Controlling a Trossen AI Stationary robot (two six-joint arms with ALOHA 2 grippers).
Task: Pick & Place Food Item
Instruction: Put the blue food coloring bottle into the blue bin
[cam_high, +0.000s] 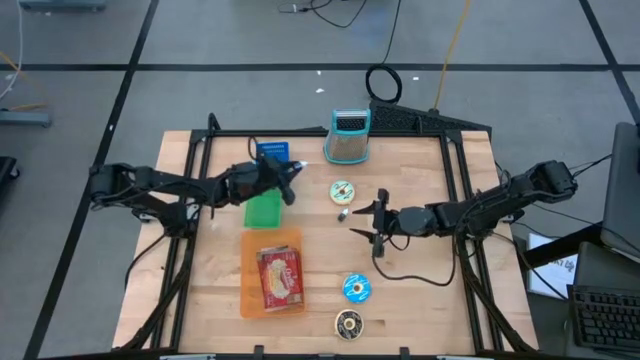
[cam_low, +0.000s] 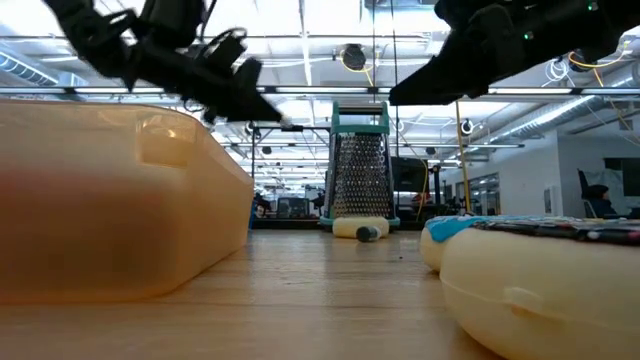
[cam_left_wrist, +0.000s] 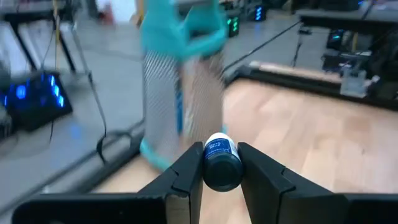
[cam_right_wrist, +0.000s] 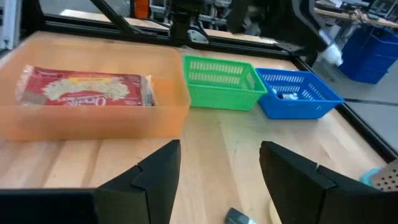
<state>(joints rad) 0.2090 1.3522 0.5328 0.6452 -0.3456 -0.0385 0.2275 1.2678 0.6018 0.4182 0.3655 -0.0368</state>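
Observation:
My left gripper (cam_high: 292, 183) is shut on a small white container with a dark blue end (cam_left_wrist: 221, 163), above the wood and next to the blue basket (cam_high: 273, 152). My right gripper (cam_high: 376, 222) hovers open right of the table's middle; its fingers (cam_right_wrist: 161, 168) have nothing between them. Just in front of it a small cream bottle with a dark cap (cam_low: 360, 230) lies on its side on the wood. An orange bin (cam_high: 270, 272) at front left holds a red popcorn bag (cam_right_wrist: 84, 87). My left gripper pinches the small container by its two opposite sides (cam_left_wrist: 204, 167) between the two fingers, with the blue end facing back along the fingers. The fingers lie nearly level and point toward the grater. The container is lifted clear of the table and baskets.
A metal grater with a teal handle (cam_high: 348, 135) stands at the far middle. Three round toy donuts (cam_high: 342, 190), (cam_high: 356, 288), (cam_high: 348, 322) lie right of the bin. Bare wood stretches along the right side of the table (cam_high: 430, 300).

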